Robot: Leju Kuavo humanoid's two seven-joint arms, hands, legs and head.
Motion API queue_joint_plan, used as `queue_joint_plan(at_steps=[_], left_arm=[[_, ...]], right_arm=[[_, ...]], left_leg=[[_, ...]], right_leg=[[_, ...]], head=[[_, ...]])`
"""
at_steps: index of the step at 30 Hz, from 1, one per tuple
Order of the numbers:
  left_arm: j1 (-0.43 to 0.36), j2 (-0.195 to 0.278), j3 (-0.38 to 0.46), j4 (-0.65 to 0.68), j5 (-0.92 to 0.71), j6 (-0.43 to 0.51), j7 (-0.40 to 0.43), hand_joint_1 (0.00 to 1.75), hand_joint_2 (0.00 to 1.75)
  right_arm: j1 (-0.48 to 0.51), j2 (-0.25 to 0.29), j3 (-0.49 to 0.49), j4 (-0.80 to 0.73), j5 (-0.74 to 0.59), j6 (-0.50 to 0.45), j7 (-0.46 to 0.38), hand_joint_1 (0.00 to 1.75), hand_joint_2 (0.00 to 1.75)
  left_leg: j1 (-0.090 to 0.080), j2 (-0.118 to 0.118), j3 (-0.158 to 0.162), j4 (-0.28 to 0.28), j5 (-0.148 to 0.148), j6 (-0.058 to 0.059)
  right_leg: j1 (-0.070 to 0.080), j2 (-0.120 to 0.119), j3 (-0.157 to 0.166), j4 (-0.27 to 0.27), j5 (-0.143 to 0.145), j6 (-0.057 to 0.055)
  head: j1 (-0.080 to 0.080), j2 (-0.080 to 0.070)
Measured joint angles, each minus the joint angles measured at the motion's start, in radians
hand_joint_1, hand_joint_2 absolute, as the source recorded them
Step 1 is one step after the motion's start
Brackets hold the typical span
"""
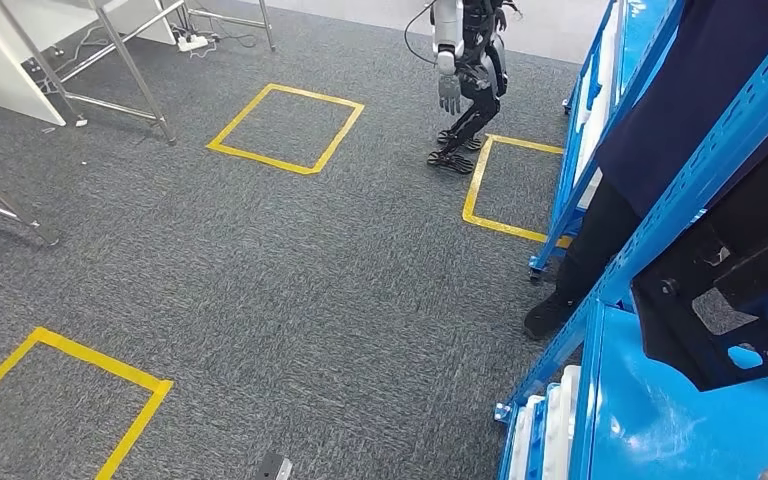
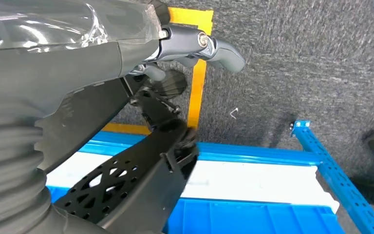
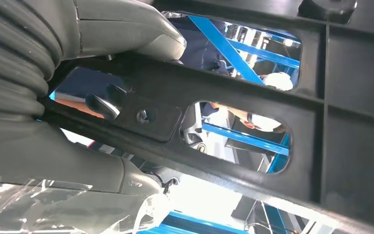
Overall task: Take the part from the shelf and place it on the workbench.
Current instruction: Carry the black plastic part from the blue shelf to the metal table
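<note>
The right hand (image 3: 102, 97) clasps a bar of the black part (image 3: 253, 122), thumb over one side and fingers under the other. The left hand (image 2: 141, 73) presses against the part (image 2: 136, 180) at its perforated end, thumb sticking out free; whether it truly grips is unclear. The part (image 1: 730, 290) hangs beside the blue shelf (image 1: 660, 410), above grey carpet (image 1: 310, 280) with yellow tape squares (image 1: 285, 128). A person (image 1: 650, 150) stands at the shelf; another robot (image 1: 465, 80) stands beyond.

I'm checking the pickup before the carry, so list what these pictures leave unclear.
- Black part: head view's right edge cuts it off.
- Left hand: left wrist view, grip on the part unclear.
- Right hand: right wrist view, the part's bar hides its fingers.
- Person: blue shelf and top edge hide most.
</note>
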Motion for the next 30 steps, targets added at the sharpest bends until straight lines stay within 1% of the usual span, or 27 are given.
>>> queue_joint_plan(at_steps=[1, 2, 3, 4, 5, 6, 7, 8, 9, 11, 12, 13, 14, 15, 16, 17, 18, 19, 20, 21, 22, 23, 24, 25, 27, 29, 30], left_arm=[[0.000, 0.000, 0.000, 0.000, 0.000, -0.001, 0.001, 0.00, 1.75], [0.000, -0.001, 0.000, 0.000, 0.000, -0.002, 0.003, 0.00, 1.75], [0.001, -0.001, 0.000, 0.000, 0.000, -0.002, 0.005, 0.00, 1.75], [0.001, -0.001, 0.000, 0.000, 0.000, -0.002, 0.007, 0.00, 1.75], [0.001, 0.000, 0.000, 0.000, 0.000, -0.003, 0.009, 0.00, 1.75], [0.001, 0.000, 0.000, 0.000, 0.000, -0.003, 0.009, 0.00, 1.75], [0.001, 0.001, 0.000, 0.000, 0.000, -0.004, 0.009, 0.00, 1.75], [0.002, 0.001, 0.000, 0.000, -0.001, -0.004, 0.009, 0.00, 1.75], [0.002, 0.001, 0.000, 0.000, -0.001, -0.005, 0.009, 0.00, 1.75], [0.002, -0.001, 0.000, 0.000, -0.001, -0.006, 0.009, 0.00, 1.75], [0.002, -0.001, 0.000, 0.000, -0.001, -0.006, 0.009, 0.00, 1.75], [0.003, -0.002, 0.000, 0.000, -0.001, -0.006, 0.009, 0.00, 1.75], [0.003, -0.002, 0.000, 0.000, -0.001, -0.006, 0.008, 0.00, 1.75], [0.003, -0.002, 0.000, 0.000, -0.001, -0.007, 0.008, 0.00, 1.75], [0.003, -0.002, 0.000, 0.000, -0.001, -0.007, 0.008, 0.00, 1.75], [0.004, -0.002, 0.000, 0.000, -0.001, -0.007, 0.007, 0.00, 1.75], [0.005, -0.002, 0.000, 0.000, -0.001, -0.007, 0.006, 0.00, 1.75], [0.005, -0.002, 0.000, 0.000, -0.001, -0.007, 0.003, 0.00, 1.75], [0.005, -0.002, 0.000, 0.000, -0.001, -0.007, 0.001, 0.00, 1.75], [0.005, -0.003, 0.000, 0.000, -0.001, -0.007, -0.002, 0.00, 1.75], [0.004, -0.004, 0.000, 0.000, -0.001, -0.007, -0.004, 0.00, 1.75], [0.004, -0.005, 0.000, 0.000, -0.001, -0.007, -0.005, 0.00, 1.75], [0.005, -0.007, 0.000, 0.000, -0.002, -0.007, -0.005, 0.00, 1.75], [0.005, -0.007, 0.000, 0.000, -0.002, -0.007, -0.006, 0.00, 1.75], [0.005, -0.007, 0.000, 0.000, -0.002, -0.007, -0.006, 0.00, 1.75], [0.005, -0.007, 0.000, 0.000, -0.002, -0.007, -0.006, 0.00, 1.75], [0.005, -0.007, 0.000, 0.000, -0.002, -0.006, -0.007, 0.00, 1.75]], right_arm=[[0.003, -0.001, 0.000, 0.000, -0.002, 0.000, 0.000, 1.75, 1.75], [0.005, -0.001, 0.000, 0.000, -0.004, 0.000, 0.001, 1.75, 1.75], [0.008, -0.002, 0.000, 0.000, -0.005, 0.000, 0.001, 1.75, 1.75], [0.009, -0.002, -0.001, 0.000, -0.006, 0.000, 0.002, 1.75, 1.75], [0.010, -0.002, -0.001, 0.000, -0.006, 0.000, 0.003, 1.75, 1.75], [0.011, -0.003, -0.001, 0.000, -0.007, 0.000, 0.003, 1.75, 1.75], [0.012, -0.004, -0.002, 0.000, -0.008, 0.000, 0.004, 1.75, 1.75], [0.014, -0.005, -0.002, 0.000, -0.009, 0.000, 0.005, 1.75, 1.75], [0.014, -0.007, -0.003, 0.000, -0.010, 0.000, 0.005, 1.75, 1.75], [0.014, -0.010, -0.003, 0.000, -0.009, 0.000, 0.006, 1.75, 1.75], [0.012, -0.011, -0.004, 0.000, -0.008, 0.000, 0.006, 1.75, 1.75], [0.010, -0.013, -0.004, 0.000, -0.007, 0.000, 0.006, 1.75, 1.75], [0.009, -0.014, -0.004, 0.000, -0.006, 0.000, 0.006, 1.75, 1.75], [0.009, -0.014, -0.004, 0.000, -0.006, 0.000, 0.006, 1.75, 1.75], [0.010, -0.013, -0.004, 0.000, -0.006, 0.000, 0.006, 1.75, 1.75], [0.010, -0.013, -0.004, 0.000, -0.005, 0.000, 0.006, 1.75, 1.75], [0.010, -0.013, -0.004, 0.000, -0.005, 0.000, 0.006, 1.75, 1.75], [0.010, -0.013, -0.004, 0.000, -0.004, 0.000, 0.006, 1.75, 1.75], [0.010, -0.013, -0.004, 0.000, -0.003, 0.000, 0.006, 1.75, 1.75], [0.010, -0.013, -0.004, 0.000, -0.002, 0.000, 0.005, 1.75, 1.75], [0.010, -0.013, -0.004, 0.000, 0.000, 0.000, 0.004, 1.75, 1.75], [0.010, -0.013, -0.005, -0.001, 0.001, 0.000, 0.004, 1.75, 1.75], [0.010, -0.013, -0.005, -0.001, 0.002, 0.000, 0.003, 1.75, 1.75], [0.010, -0.013, -0.006, -0.001, 0.003, 0.000, 0.003, 1.75, 1.75], [0.010, -0.013, -0.006, -0.002, 0.003, 0.000, 0.003, 1.75, 1.75], [0.010, -0.013, -0.006, -0.002, 0.004, 0.000, 0.003, 1.75, 1.75], [0.011, -0.014, -0.006, -0.003, 0.004, 0.000, 0.003, 1.75, 1.75]], left_leg=[[-0.001, 0.000, -0.002, 0.000, 0.002, -0.001], [-0.001, -0.001, -0.004, 0.000, 0.004, -0.003], [0.000, -0.001, -0.006, 0.001, 0.005, -0.006], [0.002, -0.002, -0.008, 0.004, 0.007, -0.011], [0.004, -0.003, -0.011, 0.009, 0.006, -0.018], [0.003, -0.004, -0.015, 0.014, 0.006, -0.026], [0.001, -0.005, -0.020, 0.020, 0.005, -0.035], [-0.003, -0.006, -0.024, 0.026, 0.006, -0.043], [-0.004, -0.006, -0.027, 0.026, 0.010, -0.051], [0.001, -0.006, -0.033, 0.027, 0.014, -0.062], [0.005, -0.005, -0.042, 0.041, -0.002, -0.065], [0.007, -0.004, -0.059, 0.079, -0.033, -0.064], [0.008, -0.003, -0.084, 0.143, -0.077, -0.061], [0.007, -0.004, -0.114, 0.222, -0.122, -0.058], [0.007, -0.004, -0.140, 0.297, -0.155, -0.057], [0.008, -0.005, -0.154, 0.346, -0.171, -0.057], [0.010, -0.004, -0.148, 0.354, -0.166, -0.058], [0.014, -0.004, -0.121, 0.320, -0.145, -0.060], [0.021, -0.002, -0.079, 0.254, -0.118, -0.065], [0.026, 0.000, -0.036, 0.185, -0.099, -0.072], [0.027, -0.001, -0.007, 0.132, -0.086, -0.073], [0.027, -0.002, 0.008, 0.100, -0.084, -0.072], [0.025, -0.005, 0.011, 0.090, -0.089, -0.069], [0.024, -0.007, 0.007, 0.088, -0.089, -0.064], [0.024, -0.007, 0.007, 0.085, -0.093, -0.061], [0.021, -0.009, 0.005, 0.085, -0.093, -0.055], [0.020, -0.010, 0.004, 0.084, -0.093, -0.050]], right_leg=[[0.001, 0.002, -0.024, 0.059, -0.022, 0.001], [0.001, 0.003, -0.034, 0.090, -0.026, 0.003], [-0.002, 0.003, -0.028, 0.083, -0.010, 0.006], [-0.007, 0.003, -0.001, 0.035, 0.020, 0.010], [-0.012, 0.004, 0.036, -0.033, 0.046, 0.017], [-0.015, 0.010, 0.066, -0.085, 0.068, 0.020], [-0.016, 0.017, 0.083, -0.119, 0.080, 0.017], [-0.014, 0.023, 0.086, -0.130, 0.080, 0.010], [-0.008, 0.028, 0.080, -0.123, 0.084, -0.004], [0.000, 0.024, 0.072, -0.133, 0.091, -0.030], [0.003, 0.022, 0.068, -0.138, 0.098, -0.043], [0.004, 0.018, 0.063, -0.143, 0.105, -0.054], [0.005, 0.014, 0.058, -0.146, 0.110, -0.064], [0.009, 0.010, 0.051, -0.146, 0.113, -0.069], [0.012, 0.006, 0.046, -0.146, 0.116, -0.072], [0.014, 0.003, 0.040, -0.146, 0.118, -0.071], [0.015, 0.001, 0.037, -0.146, 0.121, -0.069], [0.014, -0.001, 0.034, -0.145, 0.123, -0.065], [0.012, -0.003, 0.032, -0.143, 0.125, -0.059], [0.012, -0.004, 0.028, -0.140, 0.126, -0.051], [0.012, -0.004, 0.024, -0.137, 0.126, -0.042], [0.013, -0.004, 0.021, -0.133, 0.127, -0.034], [0.014, -0.003, 0.018, -0.131, 0.128, -0.028], [0.014, -0.003, 0.018, -0.129, 0.129, -0.025], [0.012, -0.003, 0.018, -0.129, 0.130, -0.024], [0.008, -0.002, 0.017, -0.130, 0.130, -0.021], [0.005, -0.002, 0.016, -0.132, 0.127, -0.023]], head=[[0.000, 0.000], [0.000, 0.000], [0.001, 0.000], [0.000, 0.000], [0.001, 0.000], [0.001, 0.000], [-0.001, 0.000], [-0.003, 0.000], [-0.005, 0.000], [-0.008, 0.000], [-0.009, 0.000], [-0.009, 0.000], [-0.010, 0.000], [-0.010, 0.000], [-0.010, 0.000], [-0.009, 0.000], [-0.009, 0.000], [-0.009, 0.000], [-0.009, 0.000], [-0.009, 0.000], [-0.008, 0.000], [-0.006, 0.000], [-0.004, 0.000], [-0.002, 0.000], [-0.002, 0.000], [-0.002, 0.000], [-0.001, 0.000]])
